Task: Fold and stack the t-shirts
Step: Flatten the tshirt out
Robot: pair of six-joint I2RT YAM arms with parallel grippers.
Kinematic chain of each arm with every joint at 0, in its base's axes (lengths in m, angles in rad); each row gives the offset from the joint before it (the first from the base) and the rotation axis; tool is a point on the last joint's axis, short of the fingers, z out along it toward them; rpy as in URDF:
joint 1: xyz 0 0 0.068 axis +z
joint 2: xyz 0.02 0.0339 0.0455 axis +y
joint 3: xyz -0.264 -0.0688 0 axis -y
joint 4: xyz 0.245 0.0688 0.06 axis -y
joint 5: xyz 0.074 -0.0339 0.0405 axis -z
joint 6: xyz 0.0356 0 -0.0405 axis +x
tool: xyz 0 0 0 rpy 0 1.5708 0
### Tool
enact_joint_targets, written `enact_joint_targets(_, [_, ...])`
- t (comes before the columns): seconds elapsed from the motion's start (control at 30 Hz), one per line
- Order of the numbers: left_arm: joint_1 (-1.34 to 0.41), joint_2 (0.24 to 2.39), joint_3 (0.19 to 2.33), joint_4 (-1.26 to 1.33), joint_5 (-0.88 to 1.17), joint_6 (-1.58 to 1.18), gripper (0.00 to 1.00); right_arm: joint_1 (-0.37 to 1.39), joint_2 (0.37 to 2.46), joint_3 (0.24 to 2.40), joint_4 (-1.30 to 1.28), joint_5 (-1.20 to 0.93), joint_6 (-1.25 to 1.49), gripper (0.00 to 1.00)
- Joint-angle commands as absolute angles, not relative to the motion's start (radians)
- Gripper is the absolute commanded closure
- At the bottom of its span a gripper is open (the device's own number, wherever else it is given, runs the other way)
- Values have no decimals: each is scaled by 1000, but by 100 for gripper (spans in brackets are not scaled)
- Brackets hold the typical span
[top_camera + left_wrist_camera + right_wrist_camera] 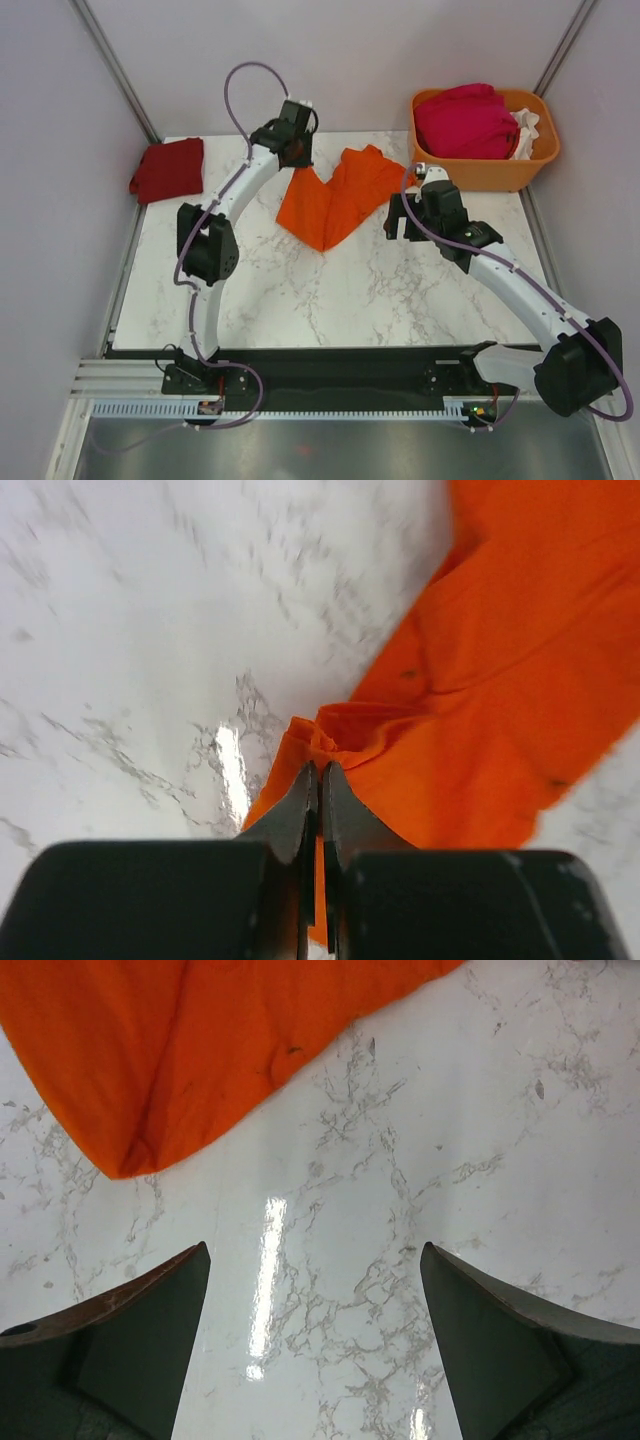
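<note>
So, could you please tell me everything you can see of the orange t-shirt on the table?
The orange t-shirt is soft, plain bright orange cloth, unfolded and rumpled into a rough V shape, lying on the white marble table near its far middle. The left gripper is shut on a bunched bit of its edge. The right gripper hangs open by its other side, not touching it.

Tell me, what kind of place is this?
Probably a robot lab test booth, not a home: two robot arms bolted to a marble-patterned table, plain walls boxing it in, and an orange t-shirt laid out for folding practice.
</note>
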State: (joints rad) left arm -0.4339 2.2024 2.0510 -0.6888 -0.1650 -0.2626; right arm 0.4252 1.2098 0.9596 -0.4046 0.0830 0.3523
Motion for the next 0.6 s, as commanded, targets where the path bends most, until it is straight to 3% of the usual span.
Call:
enact_joint_targets(0.0, [-491,1890,2330,-706,-206,-134,98,425,1181,1022,-391,75,362,5])
enact_joint_targets(0.17, [-529,1751,2638,-643,-143,-94,98,425,1152,1071,-411,81,371,5])
enact_joint_targets(0.3, [-528,1577,2495,-389,-5,-86,98,425,1126,1107,-431,84,388,4])
enact_joint_targets(0.47, [-529,1496,2451,-394,166,-187,98,426,1083,1121,-445,90,403,4])
enact_joint_targets(0.57, [-529,1505,2479,-396,42,-193,98,426,1060,1115,-457,103,413,3])
